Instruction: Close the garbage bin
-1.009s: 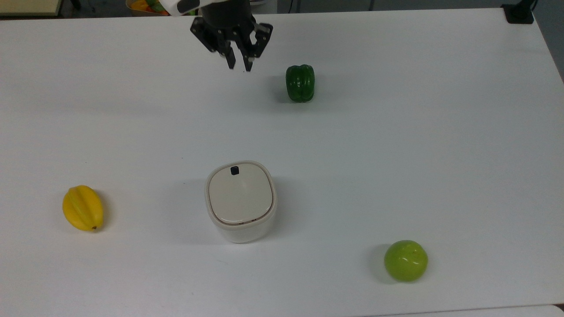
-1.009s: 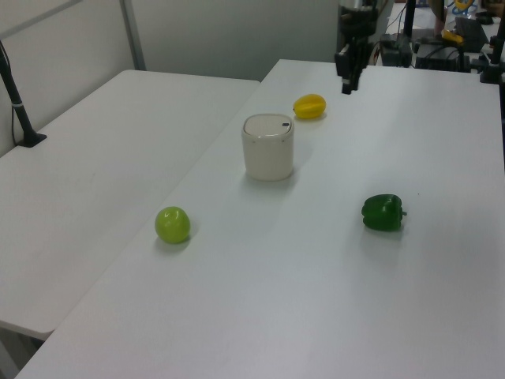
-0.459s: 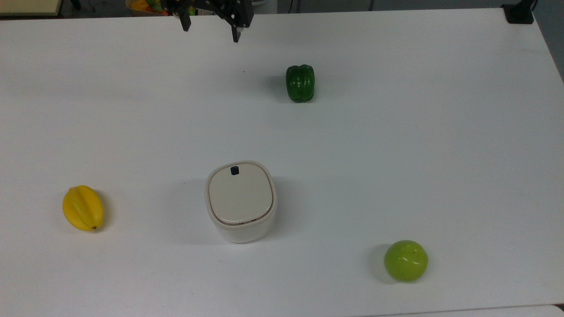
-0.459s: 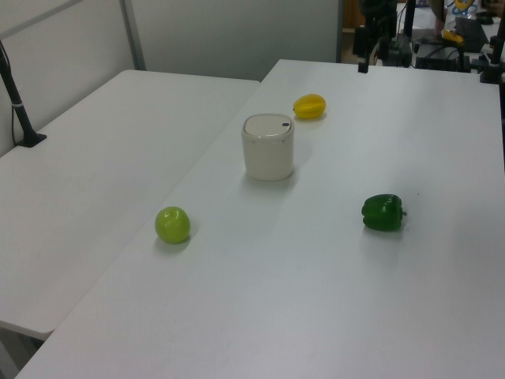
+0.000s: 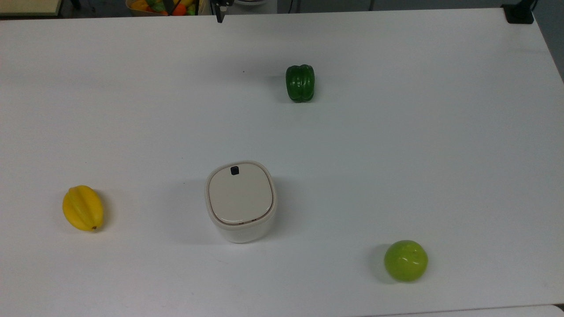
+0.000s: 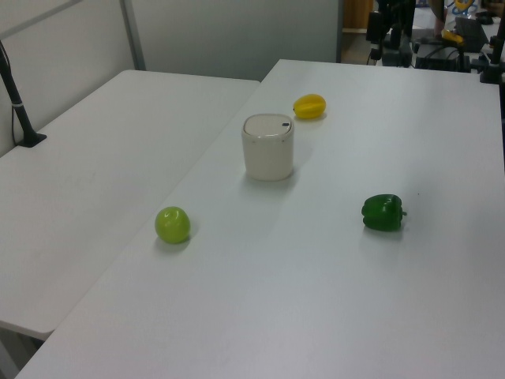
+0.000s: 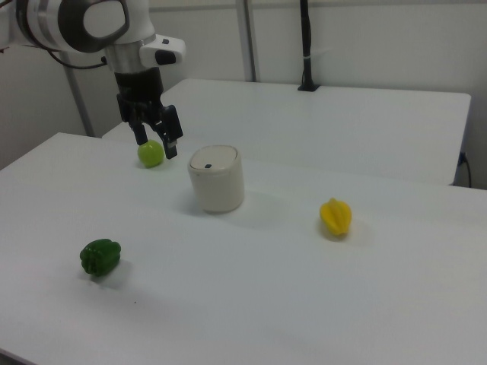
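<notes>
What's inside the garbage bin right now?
Can't tell. The garbage bin has its beige lid down flat, covering the inside; only the black button sits on top.

Garbage bin – smooth matt plastic, by its look; green apple glossy; table smooth, matt white.

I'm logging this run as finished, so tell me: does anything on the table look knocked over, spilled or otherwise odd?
Nothing stands out. The garbage bin stands upright with its lid flat and shut. The star fruit, green pepper and green apple lie apart on the table, nothing spilled.
</notes>
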`<state>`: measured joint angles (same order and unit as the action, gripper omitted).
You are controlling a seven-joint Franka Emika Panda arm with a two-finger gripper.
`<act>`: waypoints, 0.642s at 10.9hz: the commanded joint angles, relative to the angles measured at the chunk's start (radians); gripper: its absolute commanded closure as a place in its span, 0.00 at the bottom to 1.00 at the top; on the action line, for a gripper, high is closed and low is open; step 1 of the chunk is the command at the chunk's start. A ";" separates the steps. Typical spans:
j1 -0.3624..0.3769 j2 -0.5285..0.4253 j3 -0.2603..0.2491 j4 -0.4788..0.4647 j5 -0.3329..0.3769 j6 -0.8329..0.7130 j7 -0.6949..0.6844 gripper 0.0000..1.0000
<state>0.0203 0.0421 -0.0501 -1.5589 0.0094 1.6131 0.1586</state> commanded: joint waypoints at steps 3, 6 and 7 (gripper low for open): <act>-0.010 -0.030 0.001 -0.027 0.006 -0.030 -0.022 0.00; -0.008 -0.027 0.001 -0.027 0.006 -0.030 -0.014 0.00; -0.008 -0.027 0.001 -0.027 0.006 -0.030 -0.014 0.00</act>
